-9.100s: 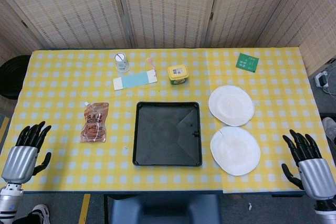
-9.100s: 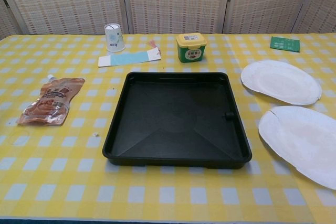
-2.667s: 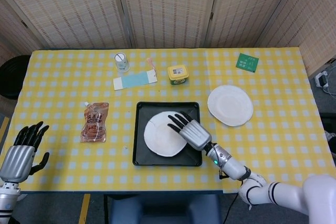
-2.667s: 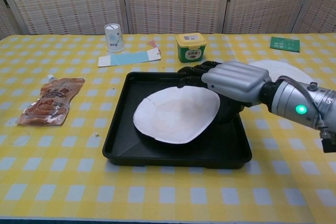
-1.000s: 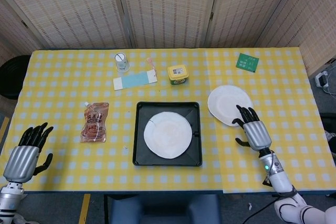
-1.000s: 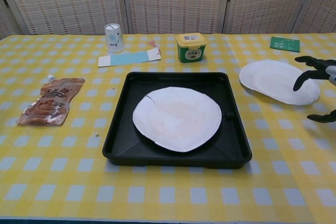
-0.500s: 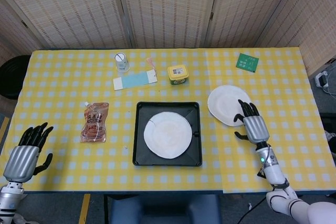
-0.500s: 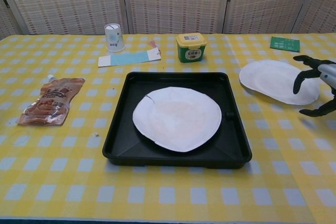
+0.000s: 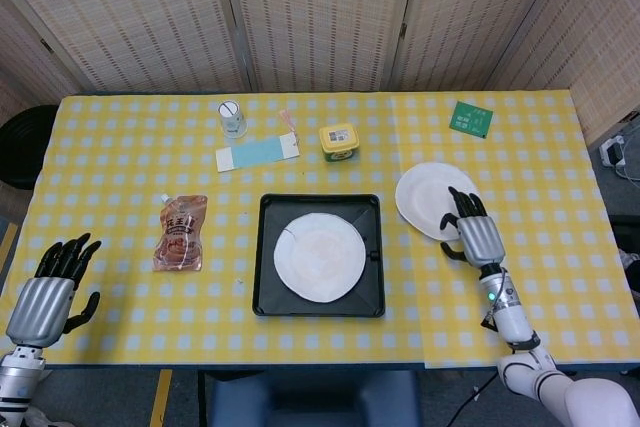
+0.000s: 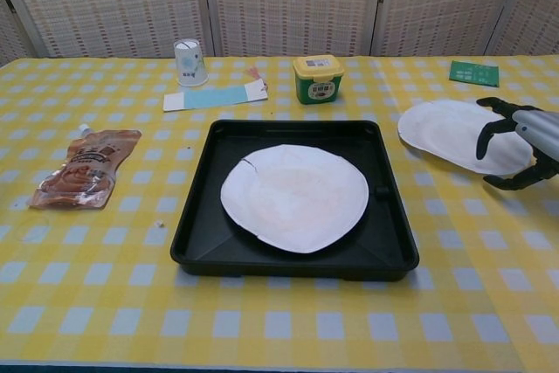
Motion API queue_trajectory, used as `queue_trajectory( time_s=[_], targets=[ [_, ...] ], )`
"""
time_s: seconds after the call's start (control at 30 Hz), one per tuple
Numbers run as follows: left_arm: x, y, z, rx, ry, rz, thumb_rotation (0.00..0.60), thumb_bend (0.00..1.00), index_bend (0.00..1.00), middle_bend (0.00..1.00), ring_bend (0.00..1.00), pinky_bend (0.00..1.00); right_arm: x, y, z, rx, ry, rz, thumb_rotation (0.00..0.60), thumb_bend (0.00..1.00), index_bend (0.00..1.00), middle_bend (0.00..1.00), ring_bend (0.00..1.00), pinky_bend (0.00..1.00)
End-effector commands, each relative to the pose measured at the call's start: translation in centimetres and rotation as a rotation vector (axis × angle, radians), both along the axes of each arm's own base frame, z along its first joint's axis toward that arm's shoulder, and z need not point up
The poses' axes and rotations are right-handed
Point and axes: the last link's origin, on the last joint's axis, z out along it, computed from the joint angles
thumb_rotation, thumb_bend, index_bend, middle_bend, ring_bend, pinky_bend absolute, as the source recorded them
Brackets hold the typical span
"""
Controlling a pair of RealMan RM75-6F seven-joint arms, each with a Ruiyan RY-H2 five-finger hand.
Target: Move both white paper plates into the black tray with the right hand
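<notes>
One white paper plate [image 9: 320, 256] [image 10: 294, 196] lies flat inside the black tray [image 9: 269, 300] [image 10: 288, 261] at the table's middle. The other white plate [image 9: 425, 195] [image 10: 447, 132] lies on the yellow checked cloth to the tray's right. My right hand [image 9: 473, 231] [image 10: 514, 141] is down at that plate's near right edge, fingers closing on the rim. My left hand [image 9: 52, 292] rests open at the table's near left corner, seen only in the head view.
A brown sauce pouch [image 9: 181, 232] lies left of the tray. Behind the tray are a paper cup [image 9: 231, 118], a blue-white strip [image 9: 257, 153] and a yellow-lidded tub [image 9: 339, 140]. A green card [image 9: 470, 118] lies at the far right.
The right hand has moved forward and left, from beside the second plate to its near right edge. The plate in the tray and the left hand have not moved.
</notes>
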Motion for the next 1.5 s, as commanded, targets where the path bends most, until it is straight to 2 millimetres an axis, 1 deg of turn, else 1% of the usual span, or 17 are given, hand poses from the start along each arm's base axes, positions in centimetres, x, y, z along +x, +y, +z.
queue_trajectory(
  time_s=[0.03, 0.43, 0.57, 0.73, 0.87, 1.0, 1.2, 1.33, 1.5],
  targets=[
    [0.0, 0.0, 0.0, 0.001, -0.002, 0.0, 0.6, 0.5, 0.0, 0.0, 0.0, 0.0, 0.0, -0.2, -0.1, 0.003, 0.003, -0.002, 0.6, 0.37, 0.51, 0.0, 0.0, 0.0],
    [-0.1, 0.1, 0.0, 0.003, 0.0, 0.003, 0.6, 0.5, 0.0, 0.0, 0.0, 0.0, -0.2, -0.5, -0.6, 0.013, 0.009, -0.017, 0.6, 0.37, 0.52, 0.0, 0.0, 0.0],
    [0.1, -0.2, -0.1, -0.01, 0.012, 0.0, 0.6, 0.52, 0.0, 0.0, 0.0, 0.0, -0.5, -0.5, -0.6, 0.017, 0.018, -0.026, 0.6, 0.37, 0.52, 0.0, 0.0, 0.0],
    [0.2, -0.3, -0.1, -0.009, 0.012, -0.004, 0.6, 0.52, 0.0, 0.0, 0.0, 0.0, -0.6, -0.6, -0.5, 0.006, 0.01, -0.03, 0.6, 0.37, 0.55, 0.01, 0.0, 0.0],
    [0.3, -0.4, -0.1, 0.002, 0.013, -0.007, 0.6, 0.53, 0.0, 0.0, 0.0, 0.0, -0.6, -0.9, -0.3, 0.002, 0.012, -0.031, 0.6, 0.39, 0.57, 0.03, 0.0, 0.0],
    [0.3, -0.5, 0.0, 0.005, 0.013, -0.009, 0.6, 0.54, 0.0, 0.0, 0.0, 0.0, -0.7, -1.0, -0.4, 0.007, 0.014, -0.038, 0.6, 0.44, 0.6, 0.04, 0.01, 0.0],
    [0.3, -0.5, 0.1, 0.01, 0.0, 0.007, 0.6, 0.55, 0.01, 0.0, 0.0, 0.0, -0.6, -1.0, -0.4, 0.008, 0.01, -0.034, 0.6, 0.46, 0.64, 0.07, 0.04, 0.0],
    [0.3, -0.5, 0.1, 0.012, -0.002, 0.007, 0.6, 0.55, 0.0, 0.0, 0.0, 0.0, -0.3, -0.7, 0.5, -0.023, -0.019, 0.0, 0.6, 0.46, 0.65, 0.07, 0.04, 0.0],
    [0.3, -0.5, 0.0, 0.011, -0.001, 0.008, 0.6, 0.55, 0.0, 0.0, 0.0, 0.0, 0.4, 0.3, 3.1, -0.118, -0.074, 0.085, 0.6, 0.46, 0.65, 0.08, 0.04, 0.0]
  ],
)
